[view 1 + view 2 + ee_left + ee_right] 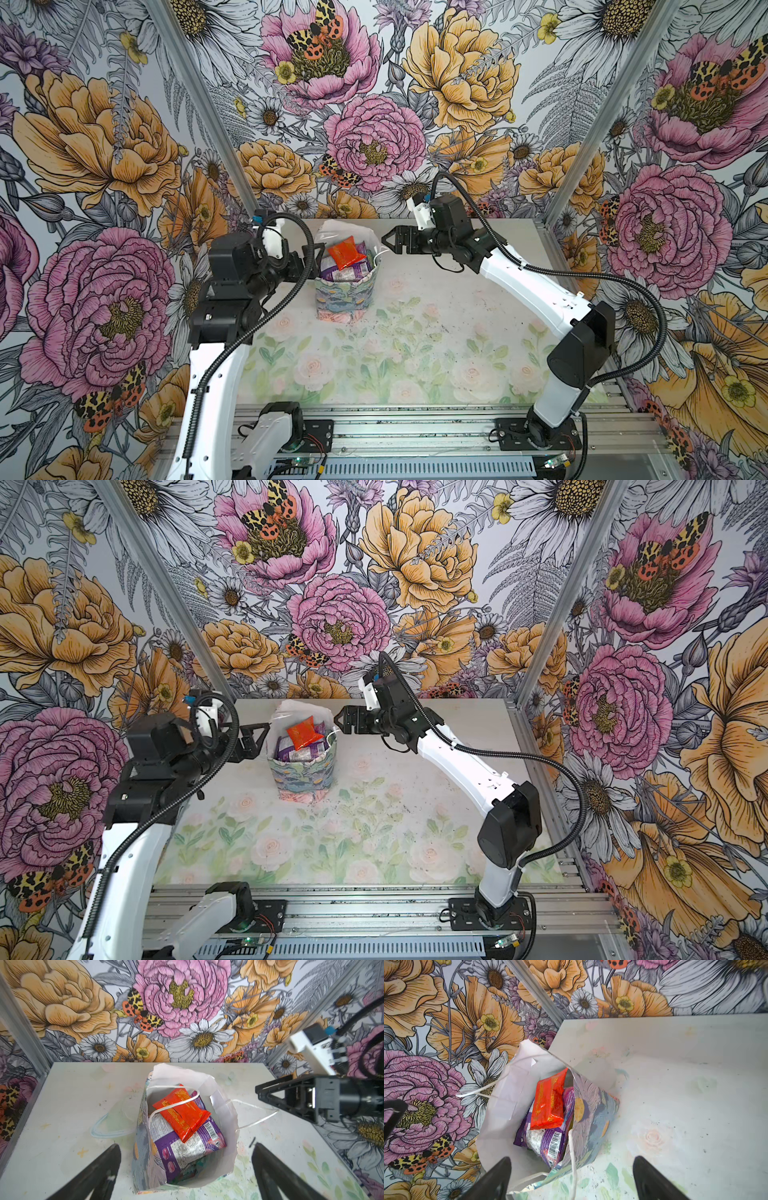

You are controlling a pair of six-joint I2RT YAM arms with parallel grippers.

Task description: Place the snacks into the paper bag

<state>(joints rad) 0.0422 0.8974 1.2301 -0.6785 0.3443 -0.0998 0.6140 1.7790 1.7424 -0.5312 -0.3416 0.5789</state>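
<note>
Status: paper bag (pixel 343 297) stands upright near the worktop (pixel 457 299) far edge, toward the left-edge side of mid. Snacks are inside. Red sachet (pixel 344 252) is on top, tilted, lying on a purple packet (pixel 164 1145); more pkts sit under it, mostly hidden. No loose pkts visible on the worktop, so IMO task is done or v. close and only the arm retract is needed.

Left gripper (pixel 255 739): jaws spread wide, empty, just beside the bag rim facing the left edge. Can't tell if touching.
Right gripper (pixel 386 243): jaws also spread, empty, near the opposite rim w/ a small gap.

Risks:
- Outer cord handle (pixel 259 1106) hangs out over the rim toward the right gripper. A finger thru that loop on the way out would drag or tip the bag.
- Other cord handle (pixel 182 1103) stands up from the rim on the left gripper's side, clear of the sachet. Low risk unless smth hooks it.
- Left gripper is v. close to the bag wall, so any sideways move shoves a light paper bag and could topple it.
- Sachet sits high, so it slides out first if the bag tips.
- Bag mouth is crumpled, not much stiffness.

Around: flowered wall panels (pixel 104 145) right behind the far edge and alu posts (pixel 200 104) at the far corners, so little room to back out that way. Dark specks (pixel 374 328) on the worktop look harmless.
</note>
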